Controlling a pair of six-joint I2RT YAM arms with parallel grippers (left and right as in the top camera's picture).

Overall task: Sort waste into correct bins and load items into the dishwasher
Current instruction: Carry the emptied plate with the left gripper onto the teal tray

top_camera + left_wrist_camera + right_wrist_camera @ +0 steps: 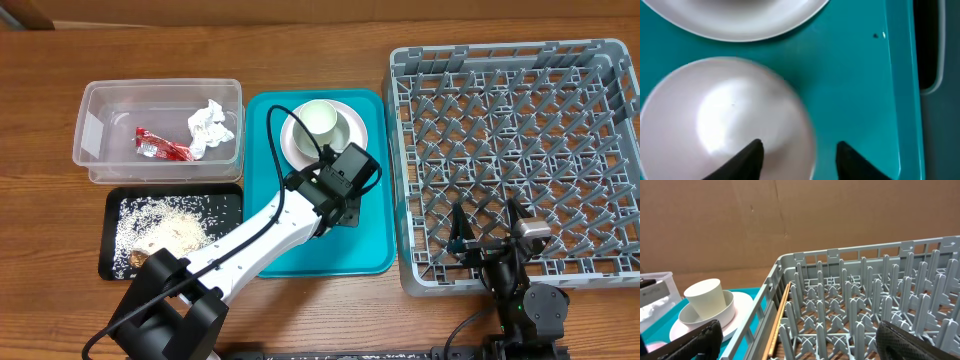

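My left gripper hangs low over the teal tray. In the left wrist view its jaws stand apart astride the right rim of a small white bowl; nothing is gripped. Behind it the large plate carries another bowl with the cup tilted inside. The clear tub holds the napkin and red sachet. Rice scraps lie in the black tray. My right gripper is open at the grey dish rack's front edge.
In the right wrist view the rack's pegs fill the space between my wide fingers, and a thin wooden stick lies along the rack's left wall. The left arm stretches diagonally across the teal tray's front left corner. Brown cardboard stands behind the table.
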